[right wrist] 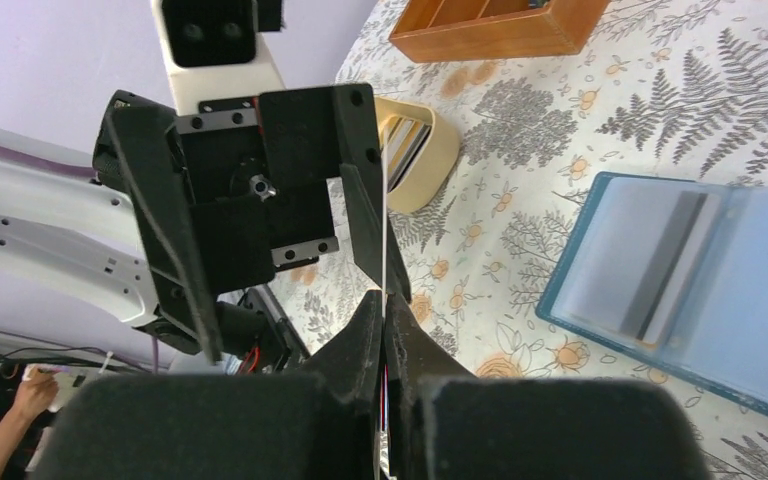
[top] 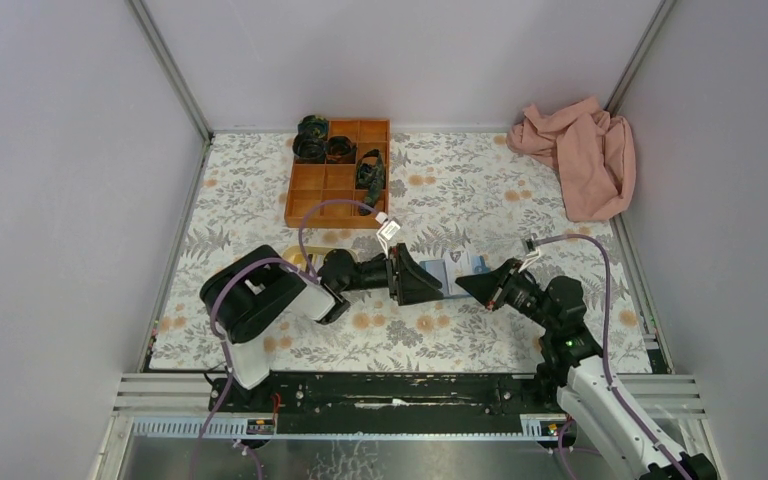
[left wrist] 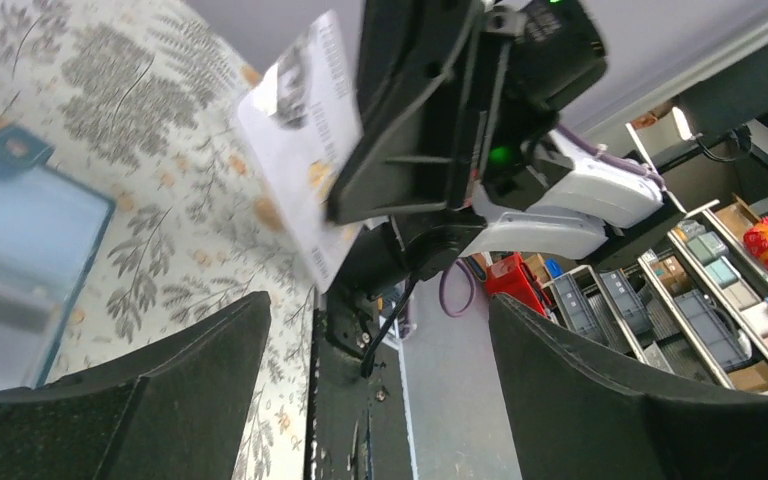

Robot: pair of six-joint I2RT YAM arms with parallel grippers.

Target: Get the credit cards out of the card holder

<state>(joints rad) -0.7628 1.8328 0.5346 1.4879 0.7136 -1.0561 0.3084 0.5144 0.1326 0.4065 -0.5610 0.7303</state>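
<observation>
The light-blue card holder lies open on the floral cloth between the two grippers; in the right wrist view the card holder shows a grey band across a pale pocket. My right gripper is shut on a thin white credit card, seen edge-on and held up off the table. In the left wrist view that white card sticks out of the right gripper's fingers. My left gripper faces it, open, with nothing between its fingers. The card holder appears at the left there.
A yellow oval tray with cards standing in it sits by the left arm. A wooden compartment box with dark items is at the back. A pink cloth is bunched in the back right corner.
</observation>
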